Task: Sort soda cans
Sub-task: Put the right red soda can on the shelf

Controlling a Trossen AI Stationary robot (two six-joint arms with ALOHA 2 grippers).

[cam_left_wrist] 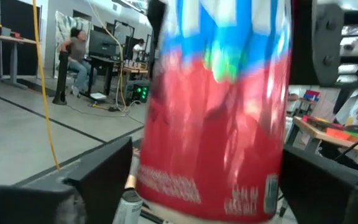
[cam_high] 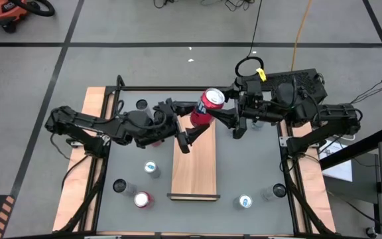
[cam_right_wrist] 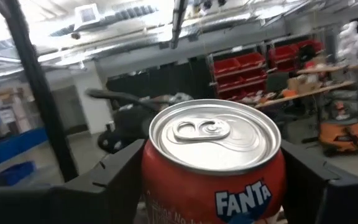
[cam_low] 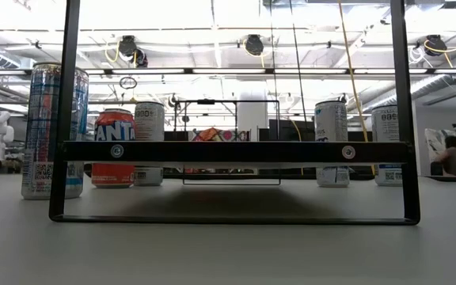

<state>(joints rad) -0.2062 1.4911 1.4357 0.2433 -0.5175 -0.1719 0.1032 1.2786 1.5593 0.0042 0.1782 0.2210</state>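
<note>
A red soda can (cam_high: 207, 108) with a silver top hangs in the air above the wooden board (cam_high: 194, 162), between my two grippers. My right gripper (cam_high: 223, 114) reaches in from the table's right and is shut on the can near its top (cam_right_wrist: 213, 134). My left gripper (cam_high: 184, 123) comes from the left and stands open. Its fingers (cam_left_wrist: 98, 177) flank the can's lower half (cam_left_wrist: 216, 137) with a narrow gap. Other soda cans stand upright on the table: a blue one (cam_high: 151, 168), a red one (cam_high: 142, 199) and a dark-topped one (cam_high: 119, 186). My right gripper pinches the red can's side wall just below the top rim (cam_right_wrist: 166, 180) between its two fingers. The fingers (cam_right_wrist: 107, 180) come about level from the table's right. The can is lifted clear above the board, near upright, its top leaning toward the far edge.
More cans stand at the near right (cam_high: 245, 201), (cam_high: 278, 190) and far left (cam_high: 142, 104). A low black frame (cam_low: 236, 150) stands at the board's near end. In the low view, cans (cam_low: 54, 131), (cam_low: 115, 148), (cam_low: 331, 142) line up behind it.
</note>
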